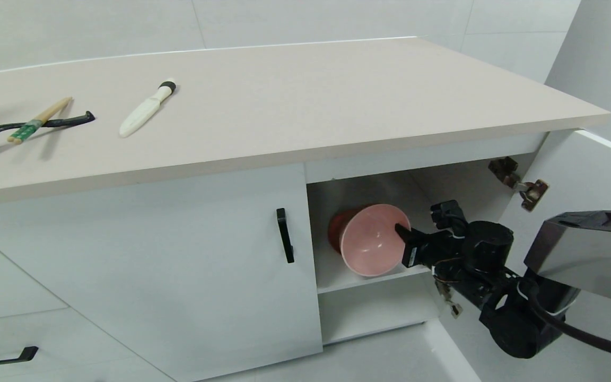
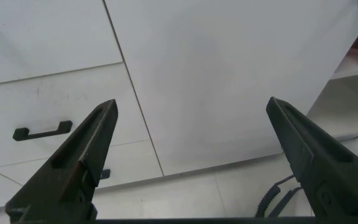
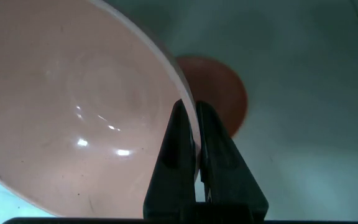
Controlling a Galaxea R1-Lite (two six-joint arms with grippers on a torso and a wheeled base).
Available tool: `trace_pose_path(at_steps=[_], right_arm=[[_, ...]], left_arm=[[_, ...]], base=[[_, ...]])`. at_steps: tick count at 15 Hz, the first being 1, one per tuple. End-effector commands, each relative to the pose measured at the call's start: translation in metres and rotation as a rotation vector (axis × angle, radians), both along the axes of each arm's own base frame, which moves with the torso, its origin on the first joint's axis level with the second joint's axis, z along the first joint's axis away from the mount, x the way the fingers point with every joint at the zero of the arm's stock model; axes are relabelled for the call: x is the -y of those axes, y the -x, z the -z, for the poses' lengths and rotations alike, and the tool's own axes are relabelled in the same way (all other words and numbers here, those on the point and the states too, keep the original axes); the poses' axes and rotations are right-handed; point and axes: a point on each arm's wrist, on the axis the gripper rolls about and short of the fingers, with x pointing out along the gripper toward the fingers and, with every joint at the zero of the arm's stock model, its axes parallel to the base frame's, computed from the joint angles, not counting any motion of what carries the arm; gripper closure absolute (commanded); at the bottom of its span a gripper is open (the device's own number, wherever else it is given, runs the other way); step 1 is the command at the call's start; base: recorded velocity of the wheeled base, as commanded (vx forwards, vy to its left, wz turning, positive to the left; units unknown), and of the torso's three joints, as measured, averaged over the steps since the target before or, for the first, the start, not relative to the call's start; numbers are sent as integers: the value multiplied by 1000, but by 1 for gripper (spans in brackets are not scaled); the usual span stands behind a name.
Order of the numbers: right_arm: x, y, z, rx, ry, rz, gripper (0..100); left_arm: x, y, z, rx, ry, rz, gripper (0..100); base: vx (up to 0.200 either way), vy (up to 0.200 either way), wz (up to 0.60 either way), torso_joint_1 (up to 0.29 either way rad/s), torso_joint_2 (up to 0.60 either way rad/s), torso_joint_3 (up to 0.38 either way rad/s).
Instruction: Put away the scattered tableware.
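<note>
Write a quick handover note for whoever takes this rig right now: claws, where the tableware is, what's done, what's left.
Right claw: shut on the rim of the pink bowl, which it holds tilted on its side inside the open cabinet, at the upper shelf.
Left claw: open, empty, low in front of the closed cabinet fronts.
A red-brown item sits behind the bowl on that shelf.
On the counter: white knife, chopsticks, black utensil.
Done: bowl brought into the cabinet, not yet released.
Left: set it down, let go, then store the counter pieces.
</note>
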Motion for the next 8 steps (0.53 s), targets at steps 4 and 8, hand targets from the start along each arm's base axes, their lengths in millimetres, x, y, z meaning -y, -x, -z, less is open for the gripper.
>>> trace_pose_path(at_steps=[4,8], right_arm=[[3,-44,-7,-35,14,39,100],[8,-53,2,-47,16,51,100]], left_arm=[[0,0,0,-1,1,-2,0],[0,0,0,-1,1,-2,0]], base=[[0,0,0,0,0,0],[0,0,0,0,0,0]])
